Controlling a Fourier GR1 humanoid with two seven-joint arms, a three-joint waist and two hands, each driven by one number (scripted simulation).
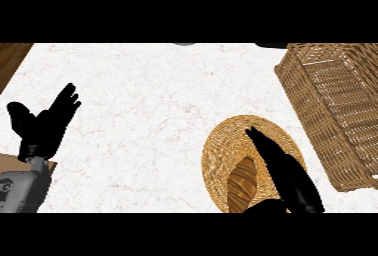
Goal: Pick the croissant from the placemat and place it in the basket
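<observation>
A round woven straw placemat [225, 145] lies on the white marble counter at the lower right. On it rests the brown croissant [241, 184], long and narrow, running toward the lower edge. My right hand [284, 172] stretches over the placemat with straight fingers, right beside the croissant; the fingers are not curled round it. The woven wicker basket [332, 107] stands at the right edge, beyond the placemat. My left hand [46, 125] rests open at the left edge, fingers up.
The white marble counter [148, 100] spreads between the two hands. A strip of dark wood [11, 55] shows at the upper left corner, off the counter's edge.
</observation>
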